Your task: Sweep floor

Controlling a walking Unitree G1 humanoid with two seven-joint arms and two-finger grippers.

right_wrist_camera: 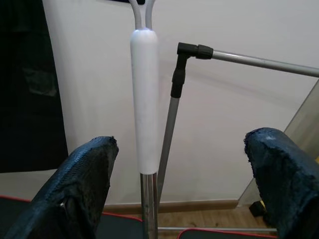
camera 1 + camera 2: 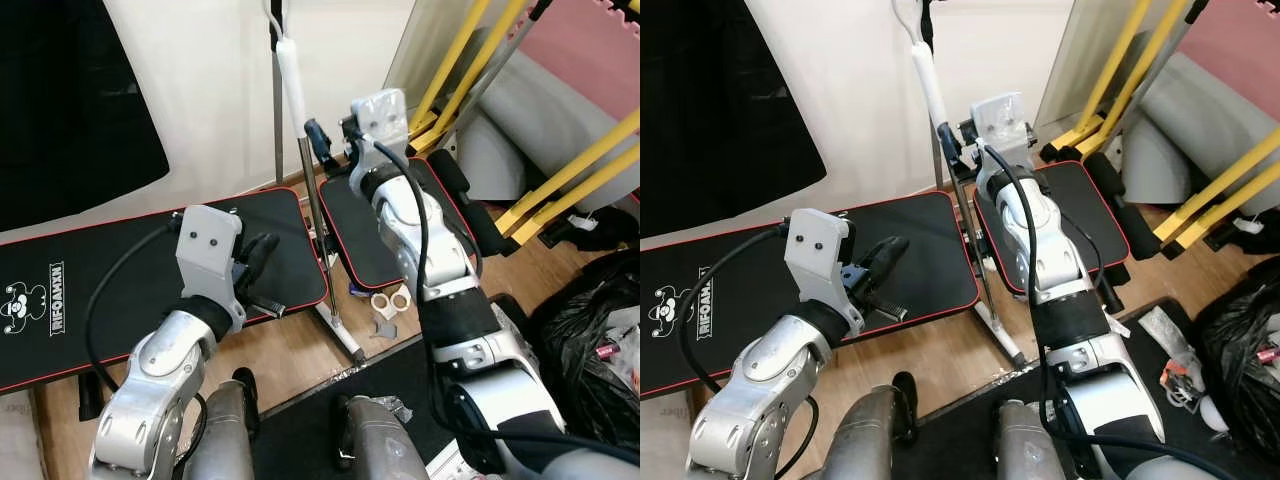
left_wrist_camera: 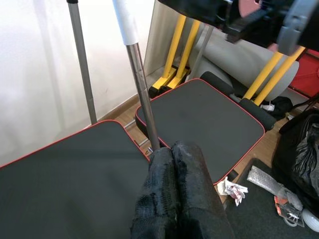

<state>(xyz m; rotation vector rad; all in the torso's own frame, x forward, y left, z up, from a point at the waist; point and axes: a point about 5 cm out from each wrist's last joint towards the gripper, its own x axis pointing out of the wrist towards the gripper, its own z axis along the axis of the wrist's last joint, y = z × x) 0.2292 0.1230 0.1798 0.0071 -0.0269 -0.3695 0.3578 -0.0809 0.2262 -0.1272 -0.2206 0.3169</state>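
Two grippers: left gripper (image 2: 262,262), fingers pressed together, hovers over one of two black red-edged pads (image 2: 120,280); right gripper (image 1: 182,186) spread wide beside one upright white-gripped broom handle (image 1: 145,107)

A black bench pad with red trim (image 2: 150,270) lies across the wooden floor (image 2: 290,360). Just beside it, to the right, sits a second red-trimmed pad (image 2: 375,230). Beyond that pad lean yellow bars (image 2: 455,65). Crumpled white litter (image 2: 390,300) lies near the second pad's front edge.
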